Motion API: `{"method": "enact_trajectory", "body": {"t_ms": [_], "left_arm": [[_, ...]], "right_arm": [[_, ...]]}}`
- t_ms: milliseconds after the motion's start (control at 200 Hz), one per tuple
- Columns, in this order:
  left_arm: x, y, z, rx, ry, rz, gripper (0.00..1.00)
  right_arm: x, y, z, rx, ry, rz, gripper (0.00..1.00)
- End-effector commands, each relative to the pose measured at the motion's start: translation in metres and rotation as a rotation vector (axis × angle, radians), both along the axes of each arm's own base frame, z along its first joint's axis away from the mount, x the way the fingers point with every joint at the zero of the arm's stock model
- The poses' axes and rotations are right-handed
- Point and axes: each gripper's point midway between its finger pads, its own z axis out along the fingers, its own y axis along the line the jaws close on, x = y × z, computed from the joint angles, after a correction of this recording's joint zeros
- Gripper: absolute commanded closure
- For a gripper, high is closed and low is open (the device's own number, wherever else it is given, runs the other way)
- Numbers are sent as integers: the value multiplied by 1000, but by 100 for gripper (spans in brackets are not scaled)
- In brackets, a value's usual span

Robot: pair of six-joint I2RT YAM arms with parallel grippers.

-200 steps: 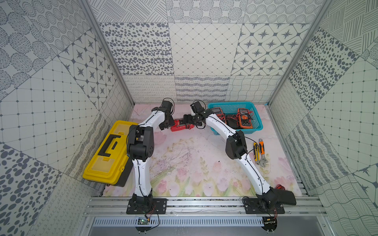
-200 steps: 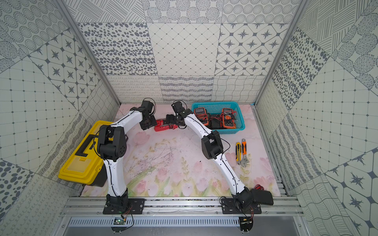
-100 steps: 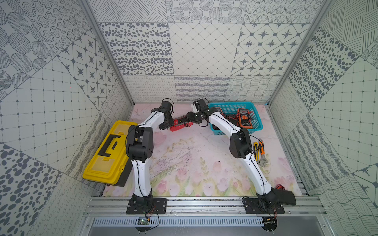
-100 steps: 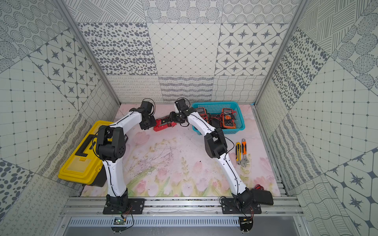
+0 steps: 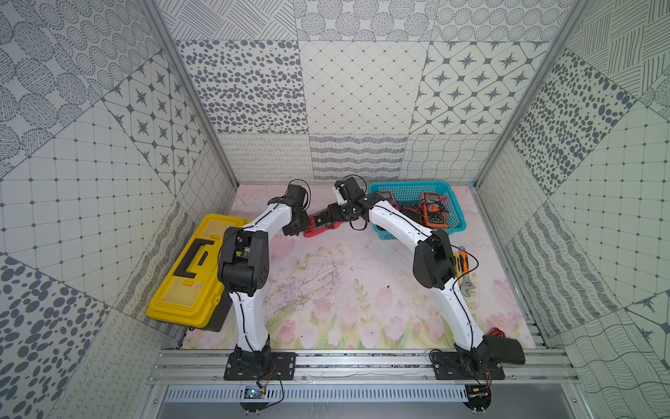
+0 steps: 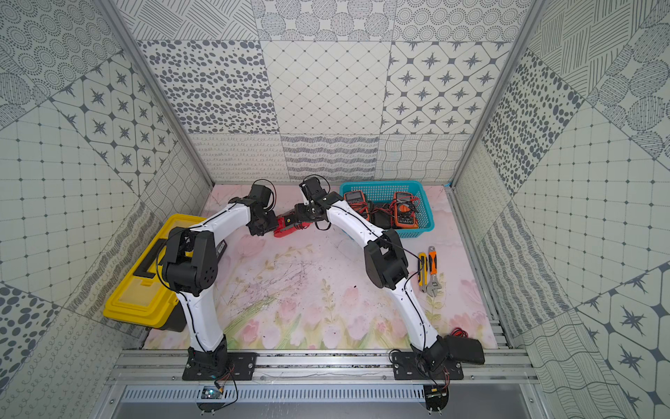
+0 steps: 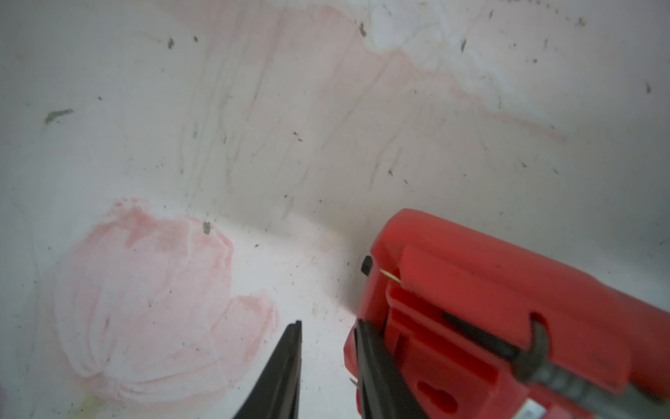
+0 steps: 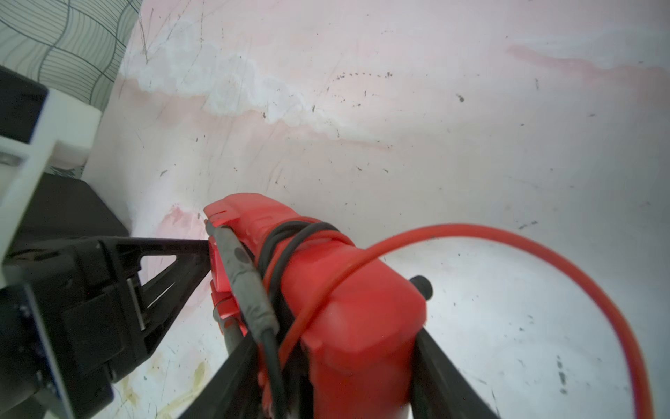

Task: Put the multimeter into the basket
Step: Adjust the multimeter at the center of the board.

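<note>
Grip looks made, delivery remains: right gripper (image 8: pixel 335 341) is clamped across the red multimeter (image 8: pixel 326 272), whose leads are wrapped round it. The left gripper (image 7: pixel 328 326), jaws narrowly apart and empty, rests one finger against its end. It lies outside the nearby teal basket (image 5: pixel 409 183), which holds two other meters.

Bright, even light; wrist views render the multimeter (image 8: pixel 362 308) softly blurred.
</note>
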Motion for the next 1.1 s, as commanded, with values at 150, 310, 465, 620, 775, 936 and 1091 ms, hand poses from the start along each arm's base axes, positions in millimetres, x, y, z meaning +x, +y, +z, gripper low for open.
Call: {"method": "enact_trajectory", "body": {"t_ms": [150,310,465,620,775,936,1091], "left_arm": [[-5,-103,29,-357,-45,-166,75],[-4,-114,39,-407,-73,-164,76],[-3,-112,39,-409,-82,-140,77],[-8,-105,29,-389,-61,-111,76],[-7,-103,18,-383,-60,-105,77],[-8,-88,6,-336,-42,-69,77],[-9,-55,-3,-315,-33,21,77]], "right_arm": [[-74,48,96,77,-145,217,80],[-81,37,86,-8,-140,204,87],[-86,32,77,-81,-139,194,88],[-89,28,64,-111,-117,185,88],[-93,28,49,-126,-88,183,89],[-98,36,34,-122,-54,212,89],[-103,48,18,-91,-5,243,90]]}}
